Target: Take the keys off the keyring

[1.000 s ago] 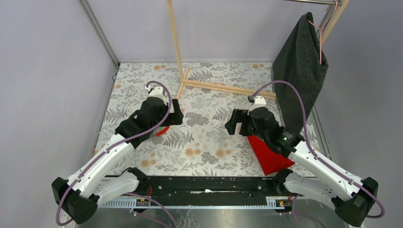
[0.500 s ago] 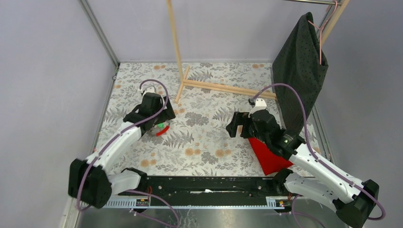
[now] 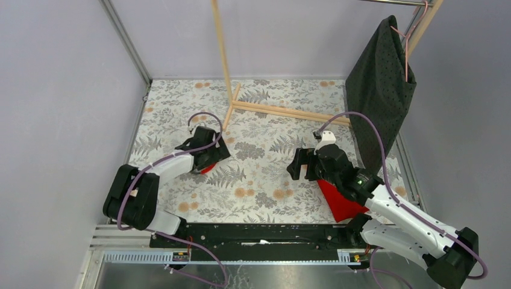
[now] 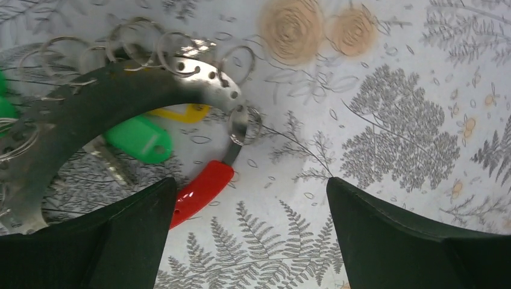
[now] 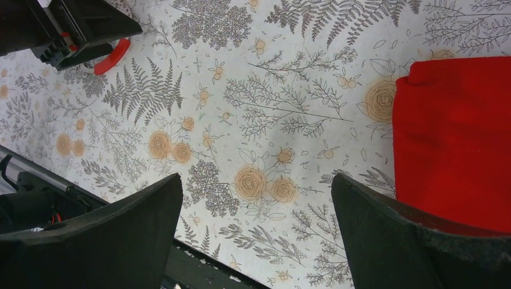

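Observation:
The keyring [image 4: 205, 71], a broad silver arc hung with small split rings, lies on the floral table in the left wrist view. Keys lie by it: a green one [image 4: 140, 139] and a yellow one [image 4: 179, 112]. My left gripper [image 4: 250, 180] is open close above the table. Its left finger [image 4: 120, 241] is beside the ring's red grip, and nothing lies between the fingers. From above, the left gripper [image 3: 212, 158] hides most of the ring; only its red grip [image 3: 206, 170] shows. My right gripper [image 3: 301, 164] hangs open and empty near mid-table.
A red cloth [image 3: 340, 195] lies under the right arm, also at the right of the right wrist view [image 5: 452, 138]. A wooden rack [image 3: 229, 90] stands at the back, and a dark garment [image 3: 379, 90] hangs on a hanger at the back right. A black rail [image 3: 259, 235] runs along the near edge.
The left arm has moved its elbow to the right, and its gripper has sunk low over the ring, covering the green key seen half a second ago. The right gripper barely shifted.

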Controlling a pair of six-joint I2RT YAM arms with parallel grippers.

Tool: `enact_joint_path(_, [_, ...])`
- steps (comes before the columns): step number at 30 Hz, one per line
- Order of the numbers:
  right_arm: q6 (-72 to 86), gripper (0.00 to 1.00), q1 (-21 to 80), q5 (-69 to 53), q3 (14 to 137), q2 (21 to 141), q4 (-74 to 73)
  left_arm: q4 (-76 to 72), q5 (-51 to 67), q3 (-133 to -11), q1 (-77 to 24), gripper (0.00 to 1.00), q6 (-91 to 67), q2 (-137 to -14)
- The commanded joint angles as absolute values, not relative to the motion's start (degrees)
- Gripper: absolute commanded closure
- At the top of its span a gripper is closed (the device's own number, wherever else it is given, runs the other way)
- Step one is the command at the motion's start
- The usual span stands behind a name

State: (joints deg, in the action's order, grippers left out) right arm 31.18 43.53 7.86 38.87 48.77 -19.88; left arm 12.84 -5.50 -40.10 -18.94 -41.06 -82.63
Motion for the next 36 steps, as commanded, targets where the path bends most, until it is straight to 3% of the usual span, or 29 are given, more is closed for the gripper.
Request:
enact_joint_path(1, [30.70,0.00,43.95,8.47,38.86,47.31,-19.41,8.19,-5.63,-38.47,-24.38,0.01,-45.14,-82.91])
enact_joint_path(12, [31.20,0.00,43.95,10.51,36.37,43.22,-20.49,9.13,-11.09,-39.01,-49.35,0.01,-59.84,-80.27])
enact_joint_path(15, [31.67,0.00,43.95,10.88,35.86,42.61,-20.67,13.08,-14.18,-41.21,-51.24,0.04,-58.79,-79.51])
enact_joint_path(20, [32.10,0.00,43.95,11.82,35.22,40.80,-21.49,22.00,-18.82,-45.95,-52.47,0.22,-49.04,-79.79])
enact_joint_path(30, [31.91,0.00,43.95,12.30,35.03,38.76,-22.45,21.76,-22.51,-44.89,-60.10,0.36,-38.63,-83.84])
enact_joint_path(36, [32.19,0.00,43.95,12.29,34.67,37.07,-23.12,18.09,-22.45,-45.02,-61.08,0.38,-36.27,-88.43])
